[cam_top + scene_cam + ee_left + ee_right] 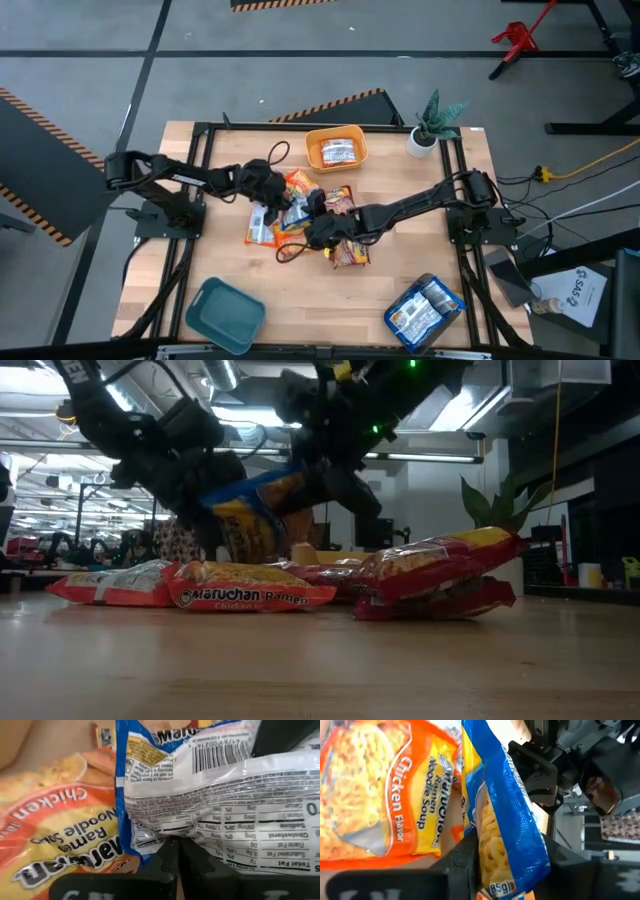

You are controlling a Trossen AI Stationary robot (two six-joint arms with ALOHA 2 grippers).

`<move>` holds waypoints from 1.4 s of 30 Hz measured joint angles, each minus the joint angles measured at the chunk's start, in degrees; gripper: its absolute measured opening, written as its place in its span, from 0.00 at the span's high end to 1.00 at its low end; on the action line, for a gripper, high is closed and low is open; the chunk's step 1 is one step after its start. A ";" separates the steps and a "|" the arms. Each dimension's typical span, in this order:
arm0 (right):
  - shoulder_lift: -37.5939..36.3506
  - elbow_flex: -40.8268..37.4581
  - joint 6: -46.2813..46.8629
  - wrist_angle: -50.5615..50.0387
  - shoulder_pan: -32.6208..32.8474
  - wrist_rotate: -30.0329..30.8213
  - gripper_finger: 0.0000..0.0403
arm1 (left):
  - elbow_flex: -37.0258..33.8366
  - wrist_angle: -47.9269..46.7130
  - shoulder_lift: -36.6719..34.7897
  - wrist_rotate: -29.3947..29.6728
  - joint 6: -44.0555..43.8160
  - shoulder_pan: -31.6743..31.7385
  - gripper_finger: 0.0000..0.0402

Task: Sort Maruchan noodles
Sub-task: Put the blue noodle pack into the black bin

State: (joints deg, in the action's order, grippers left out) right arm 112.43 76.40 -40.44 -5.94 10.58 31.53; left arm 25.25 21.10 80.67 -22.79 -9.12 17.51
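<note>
Both of your grippers meet at the packet pile in the middle of the table (420, 300). Your left gripper (268, 205) reaches in from the left side, and its wrist view shows the fingers pressed together on the edge of a blue-white packet (215, 805), whose printed back with barcode and nutrition panel faces that camera. Your right gripper (318, 228) comes across from the right side, and its wrist view shows the jaws clamped on a blue packet (507, 830) standing on edge; whether this is the same packet the left one holds, you cannot tell for certain. From table level a blue and yellow packet (250, 510) hangs tilted above the wood between the two arms. Orange chicken packets (245, 595) and red packets (440, 575) lie flat on the table around and below it. Farther off, the orange bin (336, 148) at the far edge holds one packet, the grey bin (425, 312) at the near right holds blue-white packets, and the teal bin (225, 312) sits at the near left.
</note>
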 joint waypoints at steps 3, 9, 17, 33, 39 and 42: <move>0.00 2.63 5.15 -4.92 0.72 1.61 0.73 | -0.01 -2.01 -4.36 0.12 -1.69 0.58 1.00; 0.01 11.14 23.58 -20.52 2.24 -1.03 0.75 | 0.10 -5.15 -13.81 0.19 -4.71 0.96 1.00; 0.00 26.15 57.61 -45.98 4.46 -10.75 0.75 | 0.10 -6.00 -24.47 1.35 -8.42 0.93 1.00; -9.85 39.95 111.15 -75.51 25.51 -20.79 0.75 | 0.10 -6.27 -29.84 2.32 -11.80 0.79 1.00; -11.88 39.95 128.69 -79.35 35.30 -21.57 0.72 | 0.10 -6.27 -29.84 2.32 -13.03 -0.14 1.00; -11.79 39.95 134.63 -80.87 39.18 -20.58 0.74 | 0.10 -6.27 -29.82 3.05 -13.29 -0.47 1.00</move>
State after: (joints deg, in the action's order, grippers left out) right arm 100.64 116.36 94.19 -86.81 49.76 10.95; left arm 25.34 14.83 50.85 -19.74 -22.42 17.04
